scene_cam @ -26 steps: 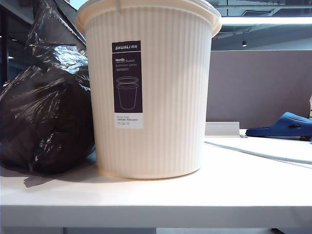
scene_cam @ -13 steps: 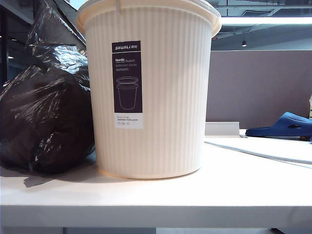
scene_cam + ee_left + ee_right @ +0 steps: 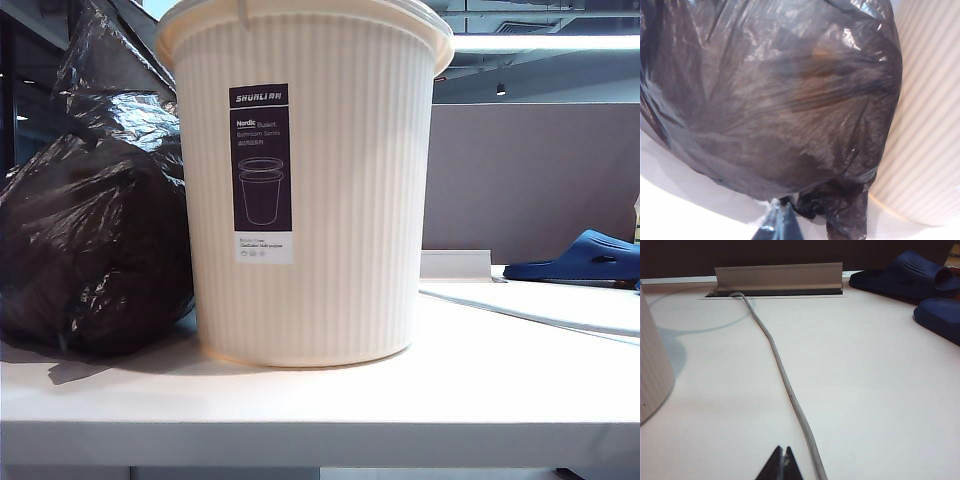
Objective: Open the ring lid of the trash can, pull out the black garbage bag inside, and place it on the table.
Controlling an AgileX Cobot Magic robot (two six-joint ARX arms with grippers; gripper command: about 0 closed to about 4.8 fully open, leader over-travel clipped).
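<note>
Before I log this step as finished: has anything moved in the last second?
Nothing visibly changed. The black garbage bag lies on the table against the trash can, as before. The left pincer is shut near the bag; the right pincer is shut over bare table.

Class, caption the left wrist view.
Shut left gripper beside the black garbage bag resting on the table.

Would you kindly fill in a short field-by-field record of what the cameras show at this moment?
trash can: upright on the table
black garbage bag: out of the can, on the table, against the can's left side
left gripper: shut, at the bag
right gripper: shut, empty, low over the table beside a grey cable
blue slippers: far right of the table
</note>
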